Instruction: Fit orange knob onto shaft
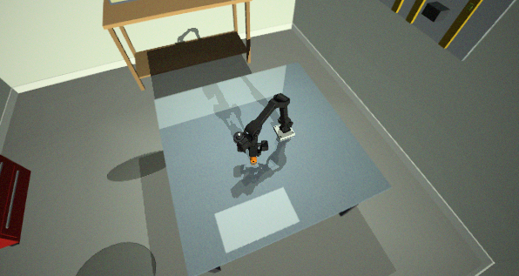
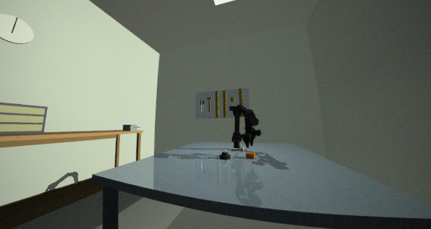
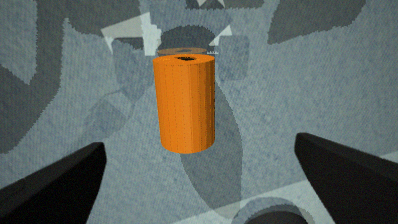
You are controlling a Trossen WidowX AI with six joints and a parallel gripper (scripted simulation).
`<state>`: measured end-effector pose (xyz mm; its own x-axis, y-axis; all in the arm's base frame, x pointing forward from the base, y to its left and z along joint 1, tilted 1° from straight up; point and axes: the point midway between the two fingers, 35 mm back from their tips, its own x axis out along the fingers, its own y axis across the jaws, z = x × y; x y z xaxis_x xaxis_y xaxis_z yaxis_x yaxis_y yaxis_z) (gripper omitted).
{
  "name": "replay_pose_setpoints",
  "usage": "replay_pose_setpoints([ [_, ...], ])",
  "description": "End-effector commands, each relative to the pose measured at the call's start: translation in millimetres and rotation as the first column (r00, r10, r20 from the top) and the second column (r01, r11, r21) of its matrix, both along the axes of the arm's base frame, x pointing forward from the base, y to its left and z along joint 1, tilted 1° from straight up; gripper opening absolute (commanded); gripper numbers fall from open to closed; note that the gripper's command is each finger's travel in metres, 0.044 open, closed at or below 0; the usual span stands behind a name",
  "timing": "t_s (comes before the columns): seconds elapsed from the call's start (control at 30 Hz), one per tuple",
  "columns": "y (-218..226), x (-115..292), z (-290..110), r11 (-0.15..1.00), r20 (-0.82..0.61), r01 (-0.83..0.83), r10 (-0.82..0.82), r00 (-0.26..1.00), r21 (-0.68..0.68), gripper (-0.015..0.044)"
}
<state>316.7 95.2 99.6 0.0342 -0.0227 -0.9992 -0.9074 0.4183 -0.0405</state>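
Note:
The orange knob (image 1: 252,159) (image 2: 250,154) (image 3: 186,102) lies on its side on the grey table (image 1: 326,166) (image 2: 307,181). In the wrist view its far end face shows a dark hole. My gripper (image 1: 252,153) (image 2: 249,144) (image 3: 202,146) is open and empty. It hangs right above the knob, pointing down, with one finger to each side and clear of it. The round black pedestal (image 2: 225,155) with the short silver shaft stands a little to the left of the knob in the exterior view. In the top view my arm hides the pedestal.
The arm's base (image 1: 285,133) stands on the table behind the knob. A pale rectangle (image 1: 257,218) marks the table's near part. A wooden bench (image 1: 174,3) stands by the far wall, a red cabinet (image 1: 10,201) at the left.

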Motion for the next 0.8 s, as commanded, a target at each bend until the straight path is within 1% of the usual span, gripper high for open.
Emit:
replay_pose_setpoints([
  [0.0, 4, -2, -6, 1.0, -0.017, -0.016, 0.016, 1.0, 0.005, 0.044],
  [0.13, 3, -3, -26, 1.0, -0.017, -0.016, 0.016, 1.0, 0.005, 0.044],
  [0.33, 3, -2, -28, 1.0, -0.017, -0.016, 0.016, 1.0, 0.005, 0.044],
  [0.77, 2, -2, -49, 1.0, -0.017, -0.016, 0.016, 1.0, 0.005, 0.044],
])
